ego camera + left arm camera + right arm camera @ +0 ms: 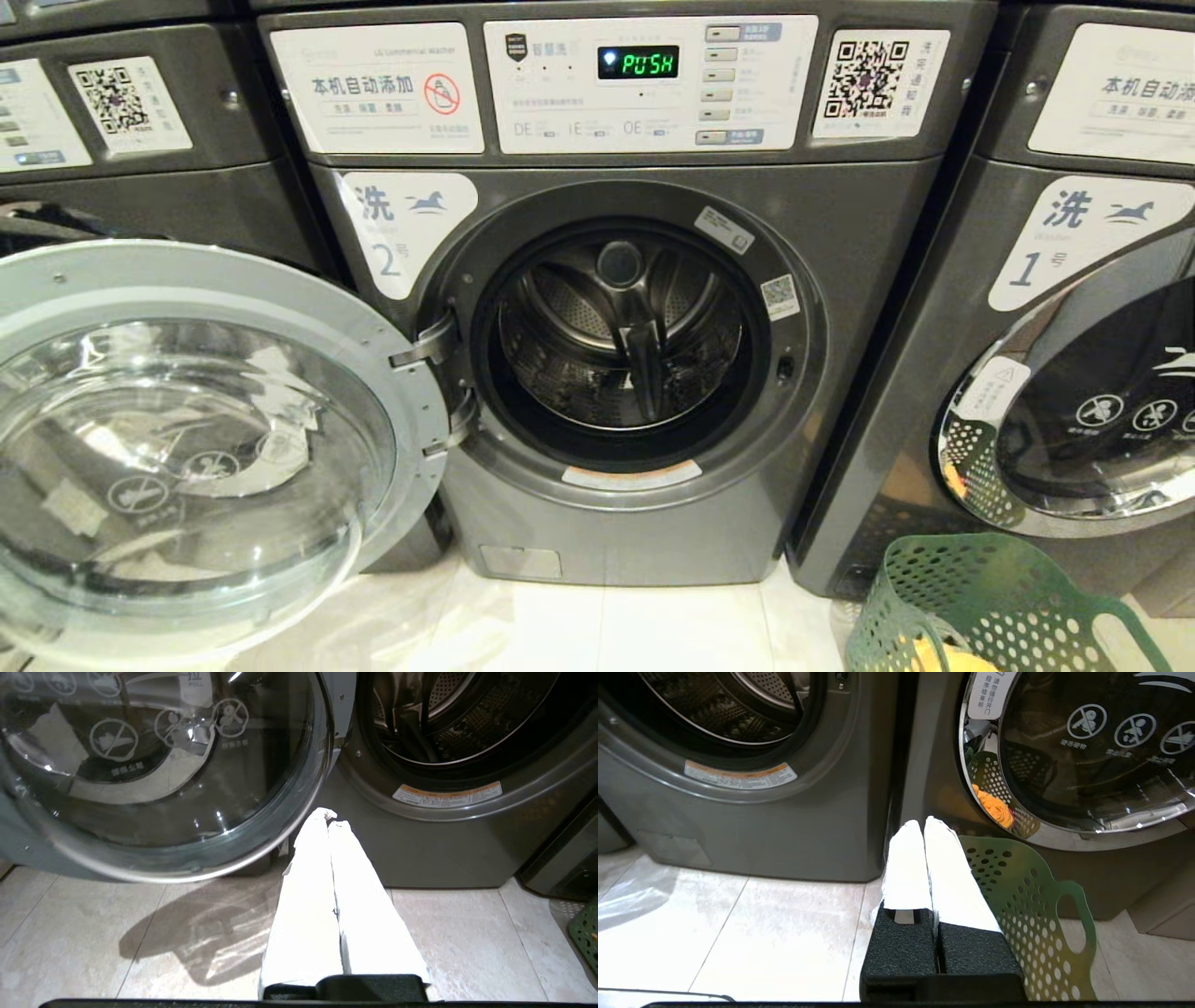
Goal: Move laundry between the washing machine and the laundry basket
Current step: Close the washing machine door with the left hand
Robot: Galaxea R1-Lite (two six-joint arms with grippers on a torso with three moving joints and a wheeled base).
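Standing open: washing machine (616,373) door, drum empty; laundry basket (990,607) at right w/ orange-yellow cloth (943,658). Left gripper (329,819) & right gripper (922,826) jaws clenched, empty.

washing machine (597,308) dead centre, drum mouth (621,336) wide open, straight shot in. door (187,439) swung out at 8 o'clock, blocks that whole side. laundry basket (971,597) at 5 o'clock, tight against washer "1" (1074,308) at 3. bare floor (653,625) strip at 6 between door and basket.
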